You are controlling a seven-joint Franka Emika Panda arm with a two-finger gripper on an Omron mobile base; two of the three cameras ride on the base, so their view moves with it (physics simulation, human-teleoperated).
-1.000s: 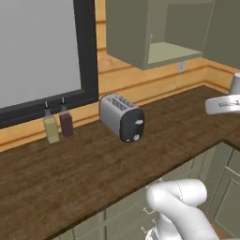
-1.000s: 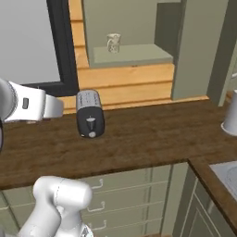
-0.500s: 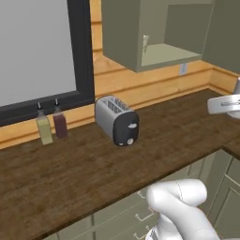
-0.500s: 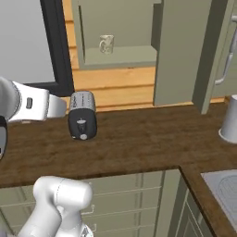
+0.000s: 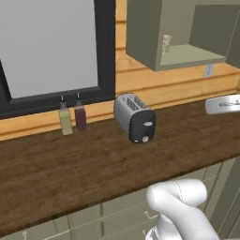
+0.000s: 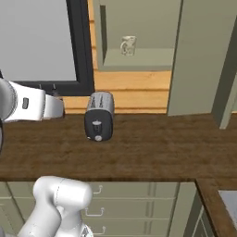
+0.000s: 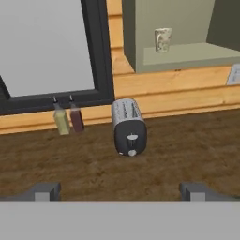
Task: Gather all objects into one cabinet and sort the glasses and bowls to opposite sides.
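The view has shifted, the base having driven; above one toaster (image 7: 129, 126) one mug (image 7: 162, 40) stands in the cabinet (image 7: 187, 54); two bottles (image 7: 68, 119) left of it; gripper (image 7: 119, 191) wide, empty.

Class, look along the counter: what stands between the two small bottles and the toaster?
Nothing. In the hand view the bottles stand by the window frame, the toaster is off to their right, and bare wooden counter runs between them.

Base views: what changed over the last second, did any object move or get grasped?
Only the base drove: the whole scene slid sideways in both base views, bringing the open cabinet with its mug more fully into the frame. That is camera motion, not object motion. The toaster, the two bottles and the mug stayed put. The gripper stayed open, holding nothing.
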